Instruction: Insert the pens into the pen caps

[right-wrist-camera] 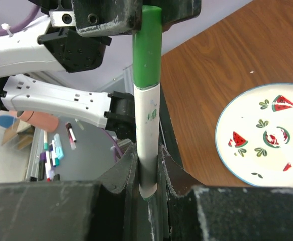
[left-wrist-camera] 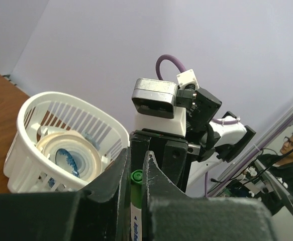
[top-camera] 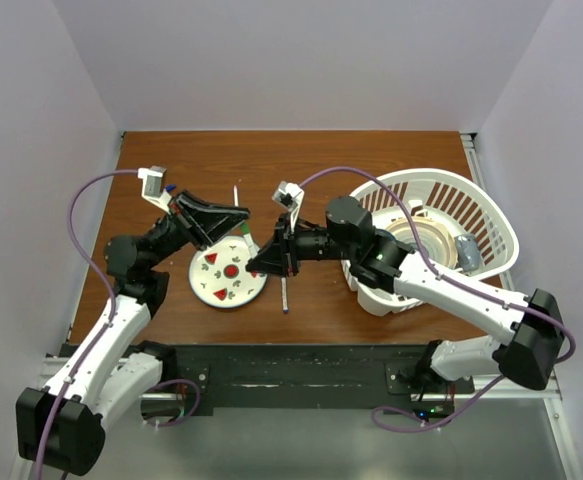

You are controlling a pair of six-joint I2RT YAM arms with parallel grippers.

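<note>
Over the far right edge of the plate [top-camera: 203,279], the right gripper [right-wrist-camera: 147,168] clamps the barrel of a white pen [right-wrist-camera: 147,130], while the left gripper [left-wrist-camera: 136,168] pinches tight on the green cap [right-wrist-camera: 147,50] sitting on that pen's tip.

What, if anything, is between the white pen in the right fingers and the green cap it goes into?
Nothing visible. The green cap, pinched by the left fingers, already sits over the tip of the white pen, which the right fingers clamp lower on the barrel. No gap or other object shows between them.
</note>
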